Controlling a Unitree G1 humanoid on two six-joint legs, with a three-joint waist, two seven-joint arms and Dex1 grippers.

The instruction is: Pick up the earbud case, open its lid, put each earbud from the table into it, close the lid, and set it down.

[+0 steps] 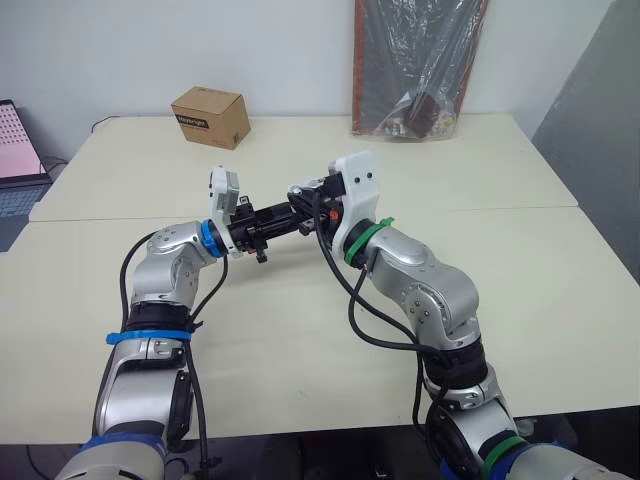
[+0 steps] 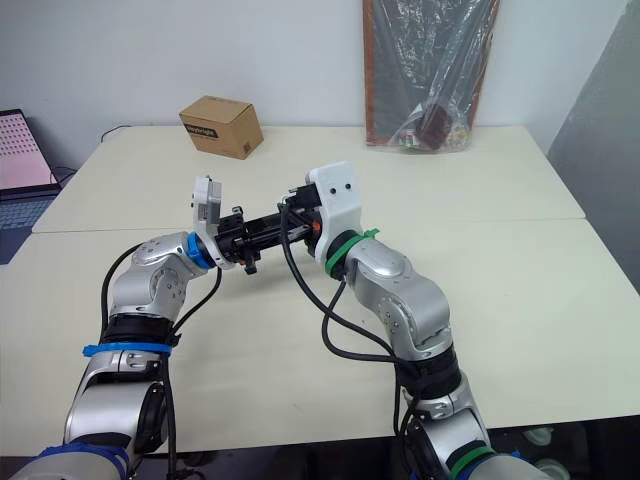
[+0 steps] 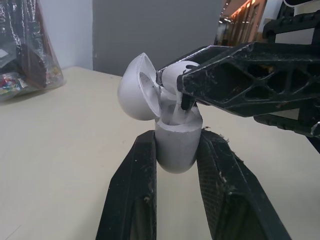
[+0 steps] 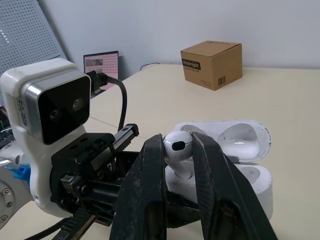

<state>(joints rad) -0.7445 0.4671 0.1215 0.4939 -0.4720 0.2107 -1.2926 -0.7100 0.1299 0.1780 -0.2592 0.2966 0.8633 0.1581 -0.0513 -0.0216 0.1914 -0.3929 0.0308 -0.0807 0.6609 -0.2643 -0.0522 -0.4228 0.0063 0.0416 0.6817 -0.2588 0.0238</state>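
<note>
Taking the middle of the table (image 1: 520,270) in the head views as the dial's centre, a laptop (image 1: 14,150) is seen at about 10 o'clock, at the table's far left edge. A brown cardboard box (image 1: 210,116) is found at 11 o'clock, near the far edge.

At the centre, raised above the tabletop, the left gripper (image 3: 177,142) is closed narrowly on the earbud case (image 4: 252,187), whose rounded body is clamped between the two black fingers (image 3: 132,190). The case's lid (image 3: 136,87) is swung open and tilted back.

The right gripper (image 4: 178,141) is met tip to tip with the left one. Its jaws are drawn narrow and are closed on a white earbud (image 3: 171,76), which is held at the open mouth of the case with its stem reaching down into the body.

At 1 o'clock, a clear plastic bag (image 1: 420,65) with dark contents is leaned against the wall.
</note>
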